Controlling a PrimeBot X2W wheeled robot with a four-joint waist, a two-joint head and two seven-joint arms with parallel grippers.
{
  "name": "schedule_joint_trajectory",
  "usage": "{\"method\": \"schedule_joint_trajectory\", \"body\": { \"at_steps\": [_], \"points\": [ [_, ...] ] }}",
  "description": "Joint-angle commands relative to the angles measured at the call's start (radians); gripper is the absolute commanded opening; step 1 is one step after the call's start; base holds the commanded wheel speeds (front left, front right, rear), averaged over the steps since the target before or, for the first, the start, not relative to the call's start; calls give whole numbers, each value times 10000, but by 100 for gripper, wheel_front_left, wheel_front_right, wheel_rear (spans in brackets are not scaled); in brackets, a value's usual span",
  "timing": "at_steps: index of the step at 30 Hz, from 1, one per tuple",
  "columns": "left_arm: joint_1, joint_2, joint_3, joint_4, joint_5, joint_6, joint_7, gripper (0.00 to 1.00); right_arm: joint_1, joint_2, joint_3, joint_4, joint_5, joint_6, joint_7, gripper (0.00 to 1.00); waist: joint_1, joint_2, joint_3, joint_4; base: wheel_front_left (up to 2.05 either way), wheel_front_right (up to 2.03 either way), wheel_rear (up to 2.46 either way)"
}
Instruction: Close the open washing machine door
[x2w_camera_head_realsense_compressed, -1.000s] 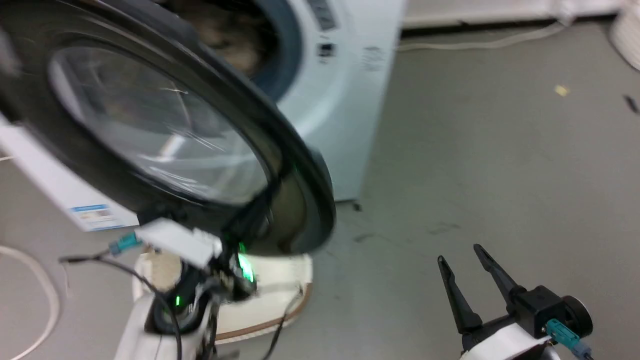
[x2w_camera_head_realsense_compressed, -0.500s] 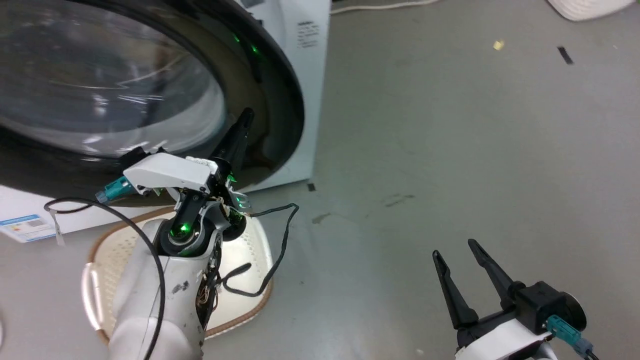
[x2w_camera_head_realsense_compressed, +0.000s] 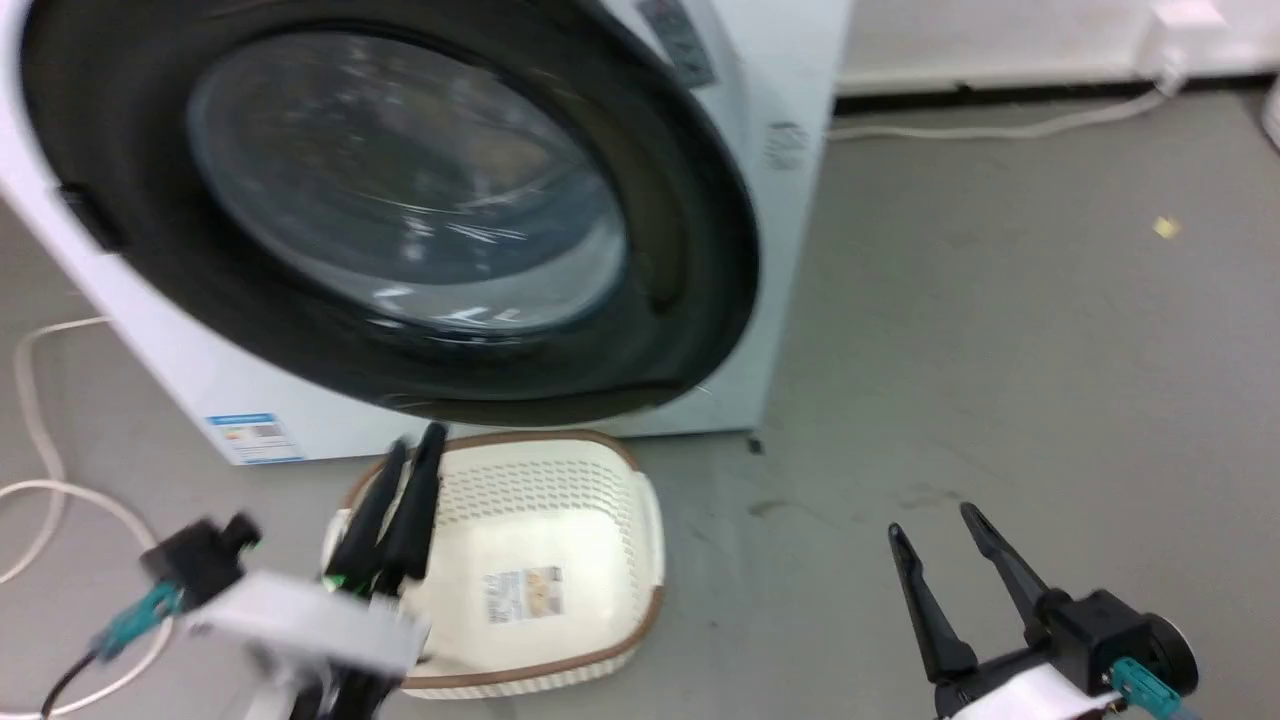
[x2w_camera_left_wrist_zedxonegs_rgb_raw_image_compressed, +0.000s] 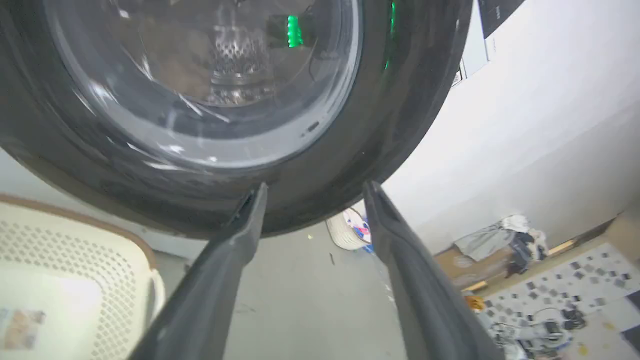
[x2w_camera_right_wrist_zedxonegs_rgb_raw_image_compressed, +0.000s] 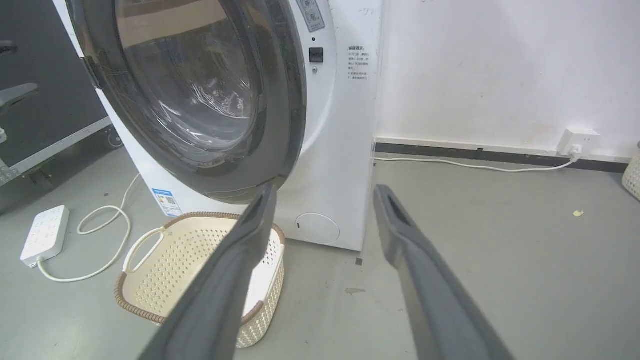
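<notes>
Grey floor (x2w_camera_head_realsense_compressed: 1000, 350) everywhere, with a white cable (x2w_camera_head_realsense_compressed: 40, 480) looping at nine o'clock in the head view. Next over, at seven o'clock, the left gripper (x2w_camera_head_realsense_compressed: 415, 440) hangs low in front of the cream basket (x2w_camera_head_realsense_compressed: 600, 470). Its wrist view shows the two fingers spread wide with nothing between them. The washing machine (x2w_camera_head_realsense_compressed: 790, 200) fills ten to twelve o'clock, and the washing machine door (x2w_camera_head_realsense_compressed: 400, 200) still stands partly open, bottom rim just above those left fingertips. The latch hasn't caught. Down at five o'clock the right gripper (x2w_camera_head_realsense_compressed: 930, 520) sits wide open too, holding nothing, well away from the machine. My guess on handling: that door is rigid and fairly hefty, with a glossy rim and slick bulging glass, and it pivots on what looks like the hinge (x2w_camera_head_realsense_compressed: 85, 215) at nine o'clock. So no pinching. I'd press flat on the black rim around three o'clock, opposite the hinge where the push counts most, and keep off the glass.
</notes>
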Motion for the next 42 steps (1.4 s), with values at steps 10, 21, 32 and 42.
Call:
{"method": "schedule_joint_trajectory", "body": {
  "at_steps": [10,21,32,42],
  "points": [
    [1525,125,1461,-662,7352,895,-977,100,610,26,-135,-206,-114,8,-46,100,2,-1,-959,1665,0,0,0],
    [2452,-980,1752,-999,10528,1376,-980,100,650,-202,419,-301,101,8,-46,95,2,-1,-871,2409,0,0,0],
    [1478,-1527,1870,-652,10933,713,-980,100,-2588,-2205,1474,-535,1350,8,1556,0,2,-1,929,3645,0,0,0],
    [504,-1987,1824,-543,11031,380,-981,100,-5736,-3958,1390,1146,2787,8,2779,0,2,-1,2135,4410,0,0,0]
  ]
}}
